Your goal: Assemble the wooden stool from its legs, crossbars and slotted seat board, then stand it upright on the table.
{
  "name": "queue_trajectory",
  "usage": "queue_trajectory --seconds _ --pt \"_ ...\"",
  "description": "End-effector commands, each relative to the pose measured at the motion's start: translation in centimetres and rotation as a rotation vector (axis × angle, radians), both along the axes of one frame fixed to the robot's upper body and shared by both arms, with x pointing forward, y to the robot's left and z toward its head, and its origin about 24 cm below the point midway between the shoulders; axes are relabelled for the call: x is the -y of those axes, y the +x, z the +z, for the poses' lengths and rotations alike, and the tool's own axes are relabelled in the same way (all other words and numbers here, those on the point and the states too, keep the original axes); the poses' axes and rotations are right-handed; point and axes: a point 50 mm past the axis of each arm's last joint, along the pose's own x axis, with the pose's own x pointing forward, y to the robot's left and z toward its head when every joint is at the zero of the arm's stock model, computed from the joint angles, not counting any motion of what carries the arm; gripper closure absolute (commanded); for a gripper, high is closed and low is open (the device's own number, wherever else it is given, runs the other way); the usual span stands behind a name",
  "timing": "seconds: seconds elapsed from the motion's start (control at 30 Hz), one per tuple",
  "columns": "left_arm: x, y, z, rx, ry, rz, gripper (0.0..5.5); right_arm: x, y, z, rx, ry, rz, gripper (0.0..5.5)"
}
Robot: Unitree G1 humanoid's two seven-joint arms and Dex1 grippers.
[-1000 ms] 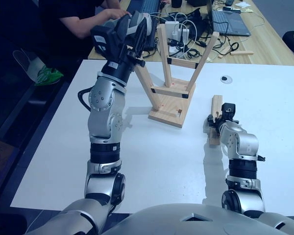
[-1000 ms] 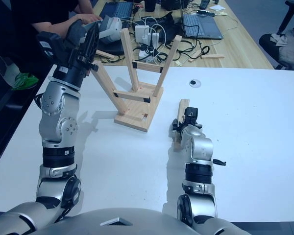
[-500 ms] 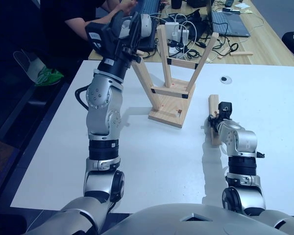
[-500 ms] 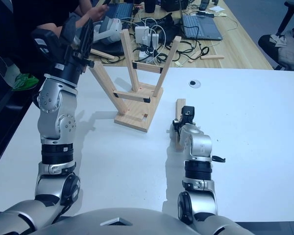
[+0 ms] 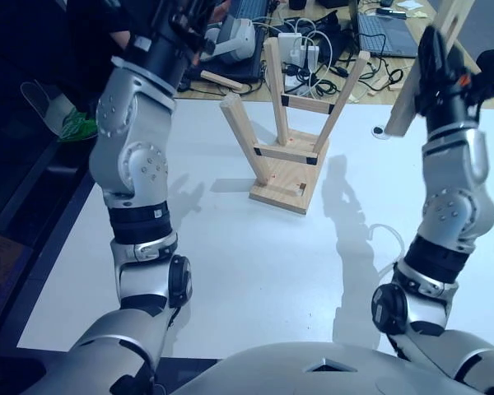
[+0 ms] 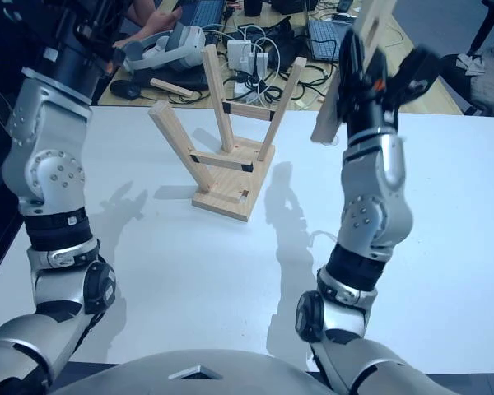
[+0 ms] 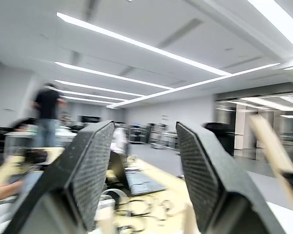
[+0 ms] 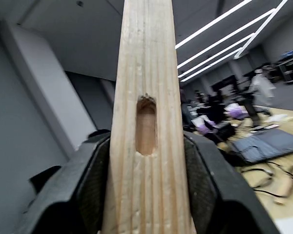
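A: Our right gripper [image 8: 146, 195] pinches the leg [image 8: 146, 73] high at the right. Our left gripper [image 7: 144, 170] is spread and empty, high at the far left.

B: The stool [image 5: 284, 152] sits upside down mid-table [image 5: 255, 280], three legs in. We should line the leg's end over the seat's [image 5: 280, 196] near-right corner, then press straight down.

A: The right wrist view gives us the leg's slot [image 8: 146, 124]; the eye views give that free corner.
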Motion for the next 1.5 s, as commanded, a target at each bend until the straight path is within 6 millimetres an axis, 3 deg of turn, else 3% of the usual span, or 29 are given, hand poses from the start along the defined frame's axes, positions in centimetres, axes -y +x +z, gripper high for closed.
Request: queue_trajectory --seconds 0.03,0.13,0.27,0.47,0.63,0.8,0.97,1.0,1.13,1.5 --pt "4.4 -3.5 -0.7 -0.111 0.237 -0.409 3.13 -1.4 -0.5 3.1 0.110 -0.006 0.302 3.47" --pt "5.7 -3.9 -2.2 -0.211 0.308 -0.464 3.13 -2.4 -0.7 3.8 0.136 -0.022 0.409 3.47" --pt "6.8 -3.7 -2.6 -0.262 0.335 -0.462 3.13 -4.0 -0.5 4.6 0.170 -0.051 0.465 3.47" --pt "8.1 -3.0 -3.0 -0.298 0.359 -0.387 3.13 -6.0 -0.2 5.0 0.212 -0.088 0.493 3.47" --pt "7.9 -1.6 -2.5 -0.319 0.316 -0.254 3.13 -6.9 -0.6 4.6 0.219 -0.101 0.515 3.47" --pt "7.1 -0.2 -1.9 -0.332 0.235 -0.135 3.13 -7.1 -0.7 4.4 0.217 -0.111 0.514 3.47" --pt "6.8 -0.1 -1.7 -0.317 0.231 -0.117 3.13 -6.9 -0.4 4.0 0.200 -0.121 0.498 3.47" --pt "6.8 -0.1 -1.7 -0.309 0.231 -0.116 3.33 -6.9 -0.4 3.9 0.196 -0.127 0.495 3.47" --pt "6.9 -0.4 -1.2 -0.251 0.222 -0.142 3.88 -7.0 -0.3 3.5 0.179 -0.150 0.483 3.47" --pt "7.1 -1.3 -2.0 -0.171 0.237 -0.244 4.04 -6.9 0.2 3.1 0.143 -0.156 0.455 3.47"
